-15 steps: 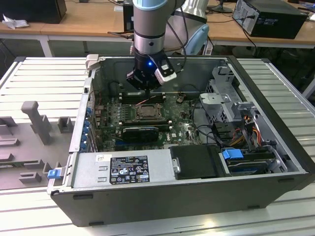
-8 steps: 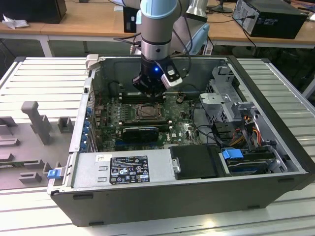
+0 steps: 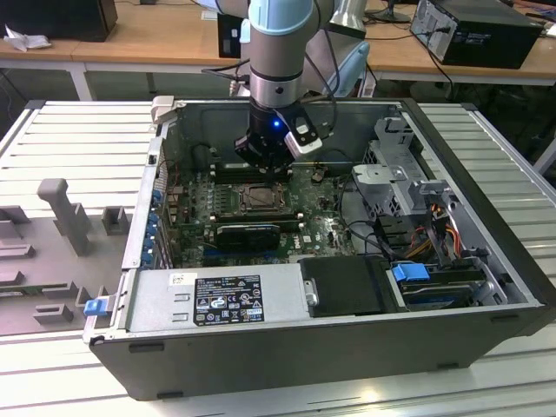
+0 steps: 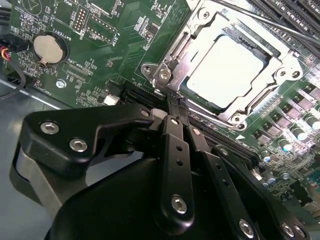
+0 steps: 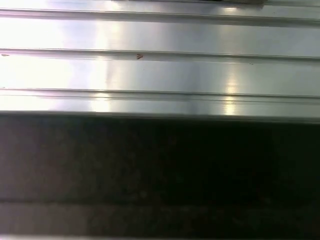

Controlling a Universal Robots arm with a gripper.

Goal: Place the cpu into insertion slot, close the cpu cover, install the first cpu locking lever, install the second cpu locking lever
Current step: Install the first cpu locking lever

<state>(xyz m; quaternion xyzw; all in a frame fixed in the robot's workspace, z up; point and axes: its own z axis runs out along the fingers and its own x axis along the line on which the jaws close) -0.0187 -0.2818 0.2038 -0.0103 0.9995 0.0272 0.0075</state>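
The cpu [image 4: 227,72] lies flat in the insertion slot [image 3: 256,198], its pale face showing through the window of the cpu cover [image 4: 186,59]. The cover's metal frame is down around the chip. A thin lever rod [image 4: 260,20] runs along the socket's far side. My gripper [image 4: 171,102] is shut, its black fingers [image 4: 176,150] meeting at one corner of the cover beside the hinge screws. In the exterior view the gripper [image 3: 265,165] hangs low inside the open computer case, just behind the socket.
A coin battery [image 4: 49,47] and memory slots [image 4: 295,10] flank the socket. A black expansion card [image 3: 248,233], the power supply [image 3: 217,300], a drive cage [image 3: 391,165] and cables [image 3: 434,234] crowd the case. Grey fixtures [image 3: 61,208] stand on the ribbed table [image 5: 160,75].
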